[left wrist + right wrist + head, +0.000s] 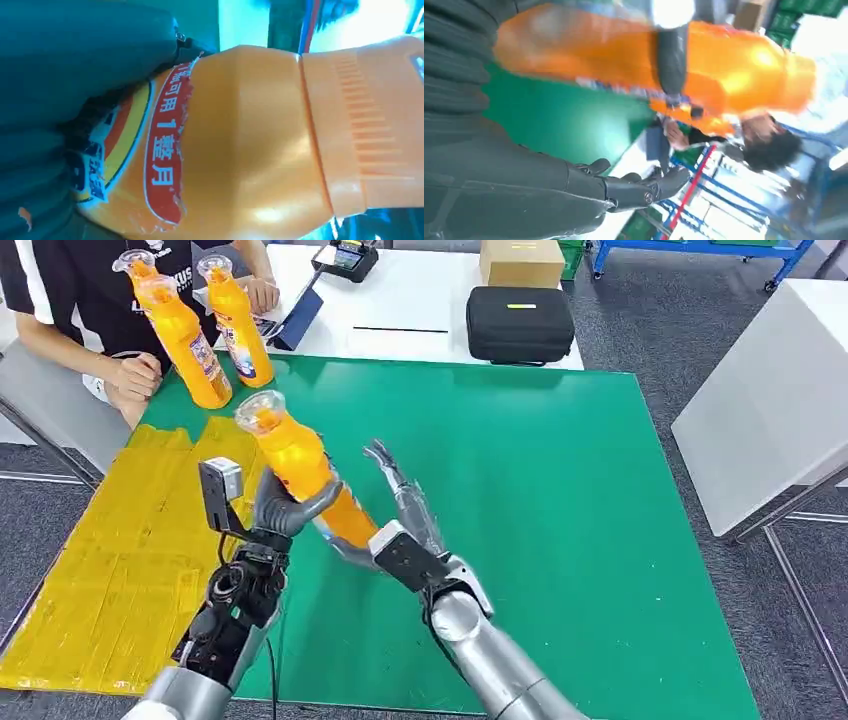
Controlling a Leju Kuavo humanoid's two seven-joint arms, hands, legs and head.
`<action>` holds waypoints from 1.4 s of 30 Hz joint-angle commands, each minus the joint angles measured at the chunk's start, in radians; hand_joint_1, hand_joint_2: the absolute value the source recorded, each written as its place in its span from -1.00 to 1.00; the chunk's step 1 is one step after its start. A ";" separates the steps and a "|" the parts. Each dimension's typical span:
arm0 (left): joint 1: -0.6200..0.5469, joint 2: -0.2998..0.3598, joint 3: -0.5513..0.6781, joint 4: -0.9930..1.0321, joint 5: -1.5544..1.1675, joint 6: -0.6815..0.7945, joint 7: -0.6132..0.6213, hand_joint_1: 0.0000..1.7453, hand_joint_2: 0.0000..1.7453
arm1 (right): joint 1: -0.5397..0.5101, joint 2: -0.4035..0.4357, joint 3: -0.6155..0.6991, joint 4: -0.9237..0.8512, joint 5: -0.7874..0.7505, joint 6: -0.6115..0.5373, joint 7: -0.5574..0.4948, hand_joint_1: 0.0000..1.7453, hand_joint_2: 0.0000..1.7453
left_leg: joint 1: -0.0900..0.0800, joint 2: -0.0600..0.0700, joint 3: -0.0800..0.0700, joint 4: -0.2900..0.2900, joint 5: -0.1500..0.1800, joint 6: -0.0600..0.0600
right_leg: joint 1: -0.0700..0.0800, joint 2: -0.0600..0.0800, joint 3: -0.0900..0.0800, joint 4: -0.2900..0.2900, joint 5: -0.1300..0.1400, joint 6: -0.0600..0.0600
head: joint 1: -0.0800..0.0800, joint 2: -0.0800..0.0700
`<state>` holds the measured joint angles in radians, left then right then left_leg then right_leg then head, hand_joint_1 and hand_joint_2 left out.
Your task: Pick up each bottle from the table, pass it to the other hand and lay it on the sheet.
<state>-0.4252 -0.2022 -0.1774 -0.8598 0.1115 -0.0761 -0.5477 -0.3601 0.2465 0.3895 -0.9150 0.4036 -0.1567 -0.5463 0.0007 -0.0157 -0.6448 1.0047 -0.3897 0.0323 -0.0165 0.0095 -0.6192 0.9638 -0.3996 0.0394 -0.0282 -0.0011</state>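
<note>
An orange bottle (300,465) with a clear-topped cap is held tilted above the green table (560,490), cap pointing up and to the left. My left hand (285,508) grips its middle, and the left wrist view shows the bottle's label and ribbed cap (240,140) beside the hand (65,65). My right hand (405,505) is beside the bottle's lower end, fingers stretched out and apart. In the right wrist view the bottle (734,65) lies off the straight fingers of the right hand (524,175). The yellow sheet (120,540) lies at the table's left.
Three more orange bottles (185,335) (238,325) stand at the table's far left corner, next to a seated person (100,300) whose hand is near them. A black case (520,323) and a cardboard box (521,262) sit on the white table behind.
</note>
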 commanded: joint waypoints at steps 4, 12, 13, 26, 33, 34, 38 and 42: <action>-0.050 0.056 -0.026 0.077 -0.545 0.622 0.021 1.00 1.00 | 0.086 -0.079 -0.007 -0.280 -0.016 -0.034 0.024 -1.00 1.00 | 0.000 0.000 0.006 0.000 -0.003 -0.002 | 0.001 -0.002 0.006 0.000 -0.003 -0.002 | 0.000 0.000; -0.084 0.055 0.015 0.189 -0.679 0.611 0.015 1.00 1.00 | 0.103 -0.099 -0.010 -0.339 -0.048 -0.051 0.017 -1.00 1.00 | 0.000 -0.001 0.005 -0.001 -0.002 -0.002 | 0.000 -0.002 0.006 0.000 -0.003 -0.002 | 0.000 0.000; -0.092 0.060 0.002 0.214 -0.728 0.639 0.034 1.00 1.00 | 0.108 -0.100 -0.013 -0.351 -0.051 -0.054 0.018 -1.00 1.00 | 0.000 0.000 0.008 0.000 -0.004 -0.002 | 0.001 -0.002 0.008 0.000 -0.004 -0.002 | 0.000 0.000; -0.140 0.083 -0.096 0.361 -1.134 0.761 0.240 1.00 1.00 | 0.135 -0.093 -0.047 -0.423 -0.062 -0.065 0.029 -1.00 1.00 | 0.000 0.002 0.009 0.000 -0.004 -0.003 | 0.001 -0.001 0.008 0.000 -0.004 -0.003 | 0.000 0.000; -0.160 0.095 -0.131 0.490 -1.433 0.768 0.403 1.00 1.00 | 0.105 -0.087 -0.057 -0.429 -0.061 -0.047 0.034 -1.00 1.00 | 0.000 0.003 0.009 0.000 -0.004 -0.003 | 0.001 0.001 0.008 0.000 -0.004 -0.003 | 0.000 0.000; -0.162 0.099 -0.133 0.502 -1.455 0.754 0.414 1.00 1.00 | 0.104 -0.086 -0.055 -0.425 -0.061 -0.045 0.034 -1.00 1.00 | 0.000 0.003 0.006 0.000 -0.003 -0.002 | 0.001 0.001 0.005 0.000 -0.002 -0.002 | 0.000 0.000; -0.168 0.119 -0.160 0.529 -1.577 0.748 0.487 1.00 1.00 | 0.100 -0.085 -0.050 -0.418 -0.059 -0.041 0.034 -1.00 1.00 | 0.000 0.003 0.004 0.000 -0.002 -0.002 | 0.001 0.001 0.004 0.000 -0.002 -0.002 | 0.000 0.000; -0.156 0.144 -0.226 0.546 -1.682 0.731 0.562 1.00 1.00 | 0.090 -0.078 -0.055 -0.404 -0.058 -0.021 0.036 -1.00 1.00 | 0.000 0.003 0.004 0.000 -0.002 -0.002 | 0.001 0.002 0.003 0.000 -0.001 -0.001 | 0.000 0.000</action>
<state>-0.5266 -0.1266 -0.2831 -0.4463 -1.4456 0.6786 -0.0731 -0.2229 0.1648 0.3494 -1.3619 0.3445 -0.2033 -0.5180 0.0007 -0.0154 -0.6449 1.0046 -0.3899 0.0321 -0.0163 0.0097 -0.6194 0.9637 -0.3997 0.0393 -0.0282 -0.0011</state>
